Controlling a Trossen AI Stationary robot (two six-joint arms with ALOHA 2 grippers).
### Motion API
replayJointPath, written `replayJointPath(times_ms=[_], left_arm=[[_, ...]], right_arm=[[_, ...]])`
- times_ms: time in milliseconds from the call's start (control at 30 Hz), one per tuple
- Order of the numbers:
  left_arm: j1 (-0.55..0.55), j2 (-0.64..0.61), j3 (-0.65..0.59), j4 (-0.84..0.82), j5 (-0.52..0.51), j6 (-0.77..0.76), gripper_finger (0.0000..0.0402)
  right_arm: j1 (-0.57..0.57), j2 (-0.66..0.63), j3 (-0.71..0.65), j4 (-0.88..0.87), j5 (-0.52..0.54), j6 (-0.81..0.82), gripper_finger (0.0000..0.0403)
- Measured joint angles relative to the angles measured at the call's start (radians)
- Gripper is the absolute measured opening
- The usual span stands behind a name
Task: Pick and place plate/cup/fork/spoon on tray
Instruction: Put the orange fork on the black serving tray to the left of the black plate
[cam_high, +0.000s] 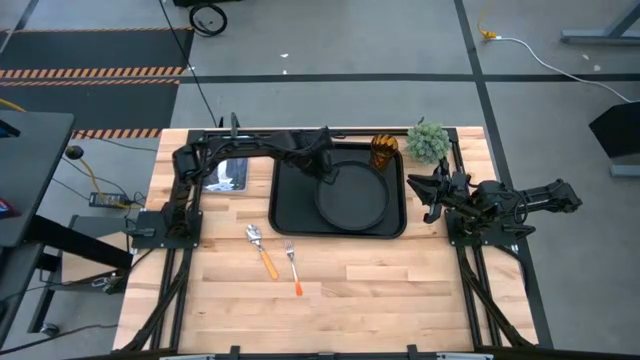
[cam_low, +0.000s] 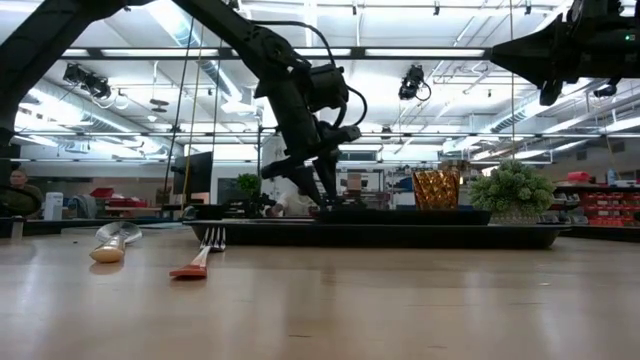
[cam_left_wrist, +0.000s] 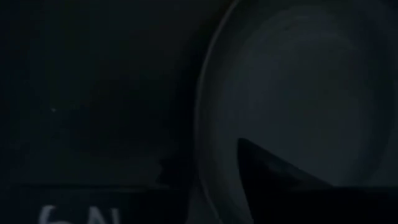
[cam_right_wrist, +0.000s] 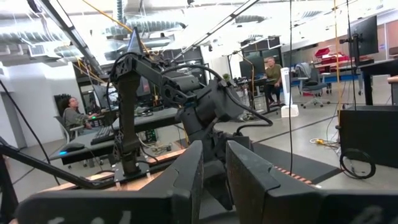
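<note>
The round black plate (cam_high: 352, 195) lies flat in the black rectangular tray (cam_high: 290, 215) at the table's middle. My left gripper (cam_high: 325, 172) is down at the plate's left rim (cam_left_wrist: 205, 143) and open. One finger (cam_left_wrist: 280, 186) stands over the plate's inside and the other outside the rim. The amber cup (cam_high: 385, 151) stands upright at the tray's far right corner. The spoon (cam_high: 260, 249) and the fork (cam_high: 293, 267) lie on the table near the tray's near left side. My right gripper (cam_high: 432, 192) is open and empty, raised to the right of the tray.
A small green potted plant (cam_high: 428, 142) stands at the far right, next to the cup. A flat grey object (cam_high: 228, 175) lies left of the tray under my left arm. Bare wood stretches along the table's near side. People sit in the room behind.
</note>
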Motion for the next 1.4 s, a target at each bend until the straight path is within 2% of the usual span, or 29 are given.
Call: replayJointPath(times_ms=[300, 533, 633, 833, 1133, 1400], left_arm=[[0.004, -0.082, 0.0, -0.163, 0.016, 0.14, 0.0144], [-0.051, -0.163, 0.0, -0.387, 0.169, 0.195, 0.0144], [-0.104, -0.188, 0.0, -0.45, 0.162, 0.202, 0.0144], [-0.241, -0.206, 0.0, -0.45, -0.001, 0.173, 0.0144], [-0.449, -0.205, 0.0, -0.464, -0.071, 0.02, 0.0144], [-0.634, -0.205, 0.0, -0.46, -0.346, -0.241, 0.0144]], right_arm=[[0.0, 0.0, 0.0, 0.0, 0.0, 0.0, 0.0078], [0.0, 0.0, 0.0, 0.0, 0.0, 0.0, 0.0078], [0.0, 0.0, 0.0, -0.002, -0.004, 0.0, 0.0078], [0.0, 0.001, 0.0, -0.001, -0.005, 0.0, 0.0078], [0.0, 0.001, 0.0, 0.0, -0.008, 0.0, 0.0078], [0.0, 0.001, 0.0, 0.0, -0.008, 0.0, 0.0078]])
